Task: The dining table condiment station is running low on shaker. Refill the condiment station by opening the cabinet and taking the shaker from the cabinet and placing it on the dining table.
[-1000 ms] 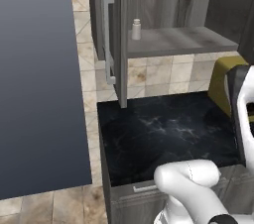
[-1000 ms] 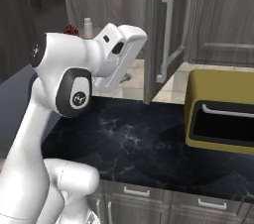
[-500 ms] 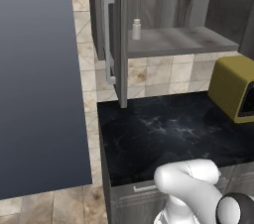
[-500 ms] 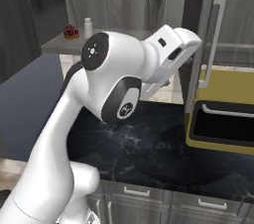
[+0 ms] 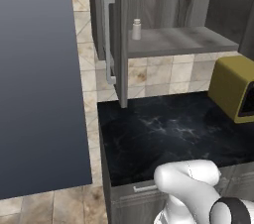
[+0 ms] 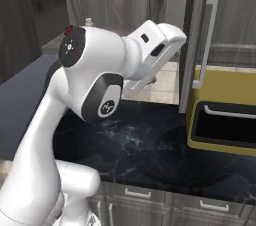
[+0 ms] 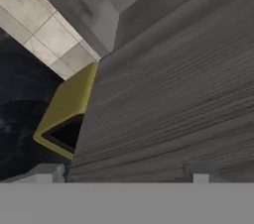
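Item 1, the cabinet: dark grey wood-grain, both doors swung open. We log the left door edge-on with its long silver bar handle; in the right base view the right door stands out over the counter, carrying its own bar handle.

Item 2, the shaker: small, pale, capped, upright on the open shelf, toward the shelf's left end, close behind the left door. Its long axis is vertical. In the right base view we see just its cap over the arm's shoulder.

Item 3, the gripper: the hand sits high in the right base view, in front of the cabinet opening and near the right door's edge. The hand view looks closely along a wood-grain door panel, with the yellow appliance and black counter off to one side. We cannot tell how wide the fingers stand; their tips are barely visible at the frame's foot.

Item 4, the governing relation: we judge the shaker to lie to the left of the hand and deeper in, on the shelf, while the hand points toward the right-hand door. The coming reach therefore calls for a swing leftward and inward, approaching the upright shaker from its side.

Item 5, the dining table: not catalogued here.
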